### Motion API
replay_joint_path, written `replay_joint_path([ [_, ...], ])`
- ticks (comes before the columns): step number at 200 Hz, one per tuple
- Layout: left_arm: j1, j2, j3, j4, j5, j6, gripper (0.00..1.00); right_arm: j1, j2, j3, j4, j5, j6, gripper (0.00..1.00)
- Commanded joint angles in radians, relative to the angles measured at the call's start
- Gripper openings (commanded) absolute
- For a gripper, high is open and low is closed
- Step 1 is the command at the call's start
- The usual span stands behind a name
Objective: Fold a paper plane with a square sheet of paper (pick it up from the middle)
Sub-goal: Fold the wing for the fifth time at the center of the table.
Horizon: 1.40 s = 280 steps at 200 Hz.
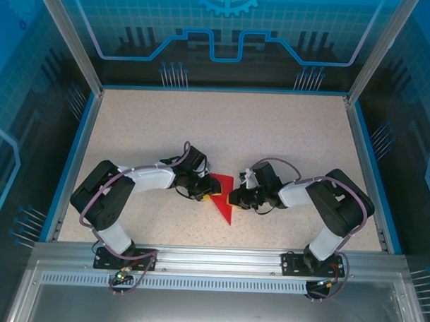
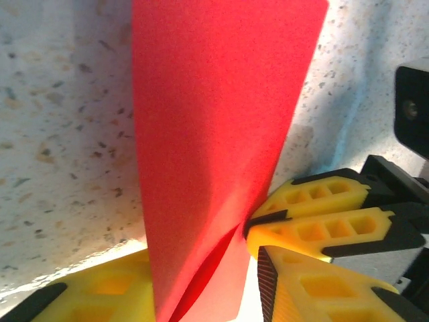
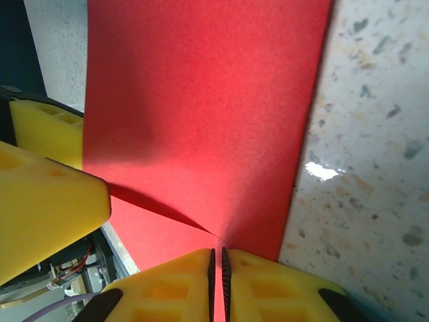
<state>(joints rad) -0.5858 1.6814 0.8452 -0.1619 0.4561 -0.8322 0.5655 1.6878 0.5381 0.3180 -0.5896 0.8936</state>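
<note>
- Right jaws: shut on one edge of the folded red paper sheet [image 3: 201,100].
- Left jaws: part-open, astride the opposite edge, not clamping.
- Sheet: pointed wedge between both jaws, over the bench [image 1: 223,126].
- Step, judged: mid-fold; next calls for a left pinch and an even crease.

— The arms?
— Left arm [image 1: 147,178] and right arm [image 1: 298,194]: white-and-black jointed housings, looping purple cables [image 1: 274,160], black base plates [image 1: 116,255].
— Fingers?
— Blocky yellow fingers [image 2: 315,231], hollow-celled, with black edges.

L end effector [image 1: 202,195] prob. part-open, R end effector [image 1: 233,198] pinched shut
</note>
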Motion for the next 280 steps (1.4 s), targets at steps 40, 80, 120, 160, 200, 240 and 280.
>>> replay_joint_path([
  [40, -0.005, 0.061, 0.116, -0.044, 0.051, 0.138, 0.38, -0.014, 0.088, -0.014, -0.029, 0.122, -0.035, 0.16],
  [80, 0.001, 0.112, 0.163, -0.09, 0.051, 0.206, 0.39, -0.013, 0.091, 0.004, -0.043, 0.129, -0.047, 0.16],
  [120, 0.027, 0.136, 0.169, -0.084, 0.083, 0.233, 0.41, -0.014, 0.101, 0.019, -0.101, 0.143, -0.07, 0.16],
  [160, 0.055, 0.18, 0.209, -0.081, 0.19, 0.286, 0.43, -0.018, 0.125, 0.03, -0.114, 0.138, -0.095, 0.15],
  [200, 0.081, 0.231, 0.271, -0.121, 0.245, 0.334, 0.43, -0.026, 0.139, 0.034, -0.114, 0.129, -0.11, 0.15],
  [240, 0.097, 0.302, 0.347, -0.193, 0.316, 0.396, 0.38, -0.035, 0.136, 0.034, -0.118, 0.122, -0.119, 0.15],
  [280, 0.098, 0.308, 0.369, -0.239, 0.295, 0.415, 0.13, -0.047, 0.122, 0.039, -0.132, 0.119, -0.125, 0.15],
])
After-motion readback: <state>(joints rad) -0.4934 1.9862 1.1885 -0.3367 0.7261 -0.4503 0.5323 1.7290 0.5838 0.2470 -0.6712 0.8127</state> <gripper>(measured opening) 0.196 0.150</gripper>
